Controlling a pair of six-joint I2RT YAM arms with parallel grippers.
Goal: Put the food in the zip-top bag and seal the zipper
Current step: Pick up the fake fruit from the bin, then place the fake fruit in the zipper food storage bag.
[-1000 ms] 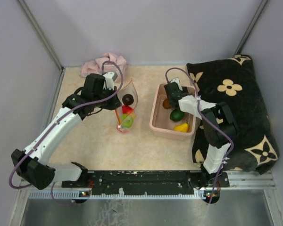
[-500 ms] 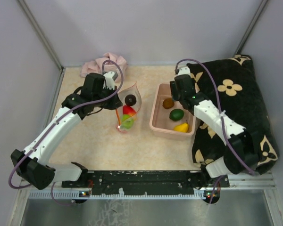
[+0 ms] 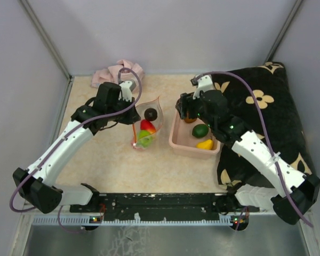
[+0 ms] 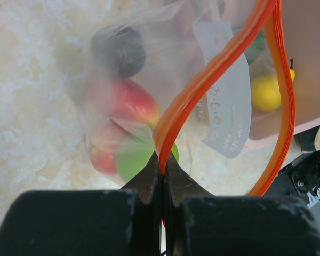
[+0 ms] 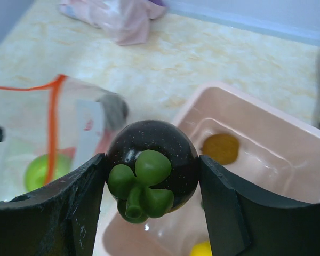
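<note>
The clear zip-top bag [image 3: 148,124] stands open on the table and holds a dark ball [image 3: 151,113], a red apple [image 3: 145,126] and a green apple [image 3: 144,139]. My left gripper [image 3: 129,110] is shut on the bag's red-orange zipper [image 4: 213,74], pinching one lip [image 4: 162,165]. My right gripper [image 5: 152,170] is shut on a dark purple ball with green leaves [image 5: 152,160]. It holds the ball above the left rim of the pink tub [image 3: 174,130], just right of the bag [image 5: 69,133].
The tub holds a green fruit [image 3: 200,130], a yellow piece [image 3: 205,144] and a brown piece [image 5: 220,148]. A black flowered pillow [image 3: 266,117] lies at the right. A pink cloth [image 3: 117,72] lies at the back left.
My right gripper rose out of the tub with the dark purple ball and moved left toward the bag. My left gripper kept its hold and the bag mouth shifted slightly right.
</note>
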